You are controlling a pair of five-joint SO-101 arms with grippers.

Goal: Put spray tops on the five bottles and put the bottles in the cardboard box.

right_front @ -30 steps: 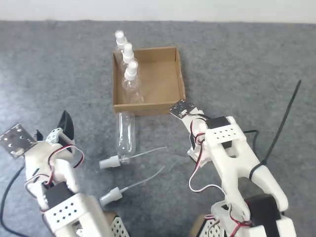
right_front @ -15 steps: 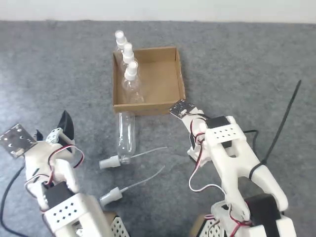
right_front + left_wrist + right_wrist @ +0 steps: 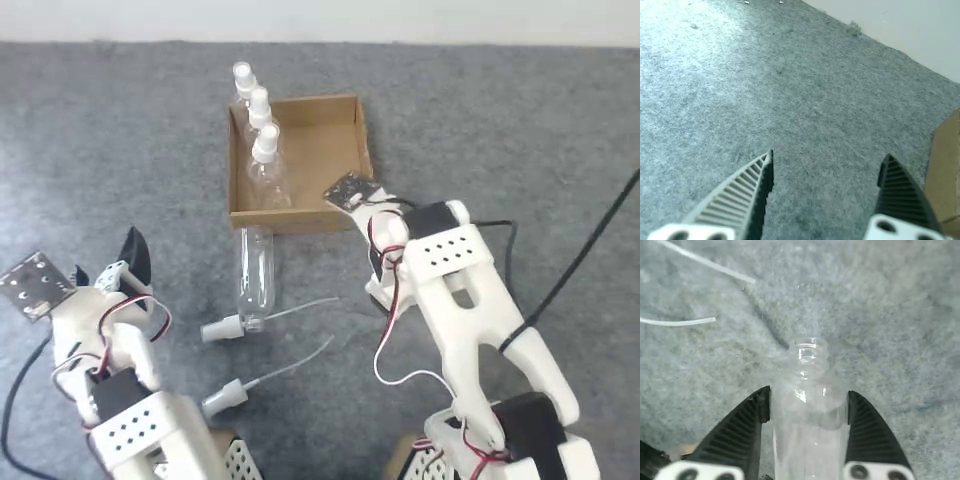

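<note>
Fingertips (image 3: 751, 416) of the right gripper (image 3: 809, 394) were closed against both sides of the held bottle (image 3: 809, 371), at its shoulder just below the uncapped neck. The neck pointed away from the wrist toward the carpet (image 3: 900, 315). Whether the base rested on anything could not be told.

Handling, as a judgement: the held bottle looked to be empty thin clear plastic, so light, slick and easily dented. A moderate squeeze on the body, with the neck left free for a top, appeared the correct hold.

A second uncapped bottle, the lying bottle (image 3: 255, 272), lay on its side just in front of the cardboard box (image 3: 300, 218). Two loose spray tops (image 3: 222, 328) with long tubes lay near it. Three capped bottles (image 3: 265, 150) stood along the box's left wall.

The right arm (image 3: 460, 300) extended forward from its base, its wrist bent down near the box's front right corner. The left gripper (image 3: 828, 157) was spread wide and empty over bare carpet, well apart from the bottles, its arm folded close to its base.
</note>
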